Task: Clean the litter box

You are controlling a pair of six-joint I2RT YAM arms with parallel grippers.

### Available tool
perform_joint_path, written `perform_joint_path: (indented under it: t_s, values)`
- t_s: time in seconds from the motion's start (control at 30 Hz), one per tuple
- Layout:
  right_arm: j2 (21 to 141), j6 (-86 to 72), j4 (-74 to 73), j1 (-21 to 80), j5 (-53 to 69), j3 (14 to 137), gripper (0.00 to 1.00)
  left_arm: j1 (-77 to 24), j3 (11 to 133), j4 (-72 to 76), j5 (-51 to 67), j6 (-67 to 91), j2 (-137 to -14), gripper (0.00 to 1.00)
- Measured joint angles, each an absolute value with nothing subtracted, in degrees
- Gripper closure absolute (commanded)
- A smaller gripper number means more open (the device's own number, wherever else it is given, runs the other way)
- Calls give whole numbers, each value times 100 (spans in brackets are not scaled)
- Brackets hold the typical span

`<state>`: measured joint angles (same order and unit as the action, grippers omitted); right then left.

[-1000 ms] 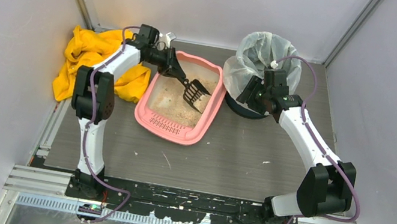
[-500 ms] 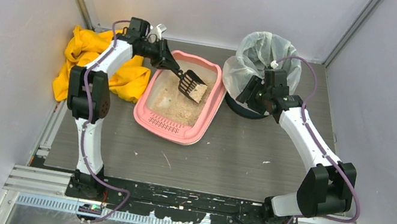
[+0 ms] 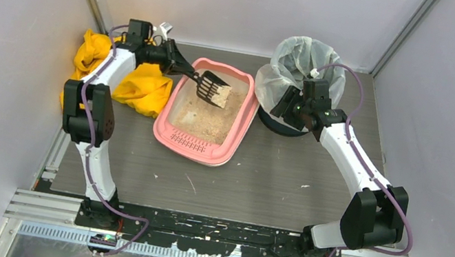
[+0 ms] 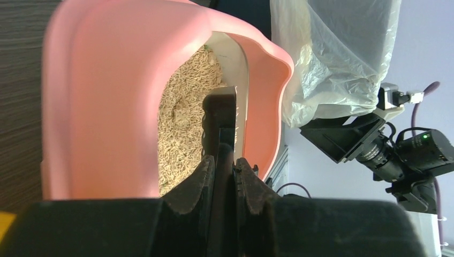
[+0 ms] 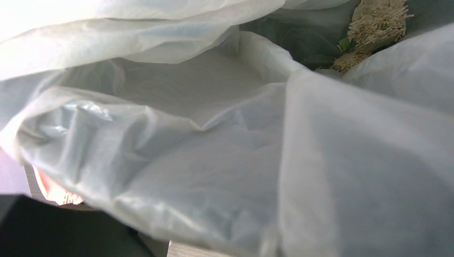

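I've raised the loaded scoop (image 3: pixel 214 89), pinched in my left claw (image 3: pixel 185 71), above the litter box (image 3: pixel 189 143) — bin (image 3: pixel 274 80) next; my right claw (image 3: pixel 284 104) is part open.

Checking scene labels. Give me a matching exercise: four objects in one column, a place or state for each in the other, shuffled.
1. pink plastic rectangular litter box
2. black slotted plastic scoop
3. crumpled yellow cloth
4. round bin with clear plastic liner

A. far right
B. clamped in the left gripper
C. far-left corner
D. centre, holding beige litter

Pairs: 1-D, 2-B, 3-C, 4-A
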<state>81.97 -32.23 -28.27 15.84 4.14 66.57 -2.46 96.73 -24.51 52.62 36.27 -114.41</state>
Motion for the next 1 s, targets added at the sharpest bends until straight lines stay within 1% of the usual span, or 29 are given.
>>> perform_joint_path:
  t_s: [0.13,0.3,0.37,0.53,0.83,1.0]
  values:
    - [8204,-3218,-2799,1584,421,6659,40,69,9205,-1949,5481,4047,-11251,100]
    - [8278,-3221,-2764,1584,460,6702,40,388,8720,-908,5789,4915,-11146,100]
    - [8313,-3223,-2764,1584,480,6702,40,427,8589,-484,5863,5227,-11128,100]
    - [8331,-3221,-2742,1584,513,6709,40,410,8482,-8,5990,5664,-11109,100]
    - [8331,-3216,-2738,1584,545,6709,40,395,8473,161,6071,5811,-11021,100]
    - [8331,-3216,-2742,1584,565,6716,40,440,8512,-292,6119,5511,-11019,100]
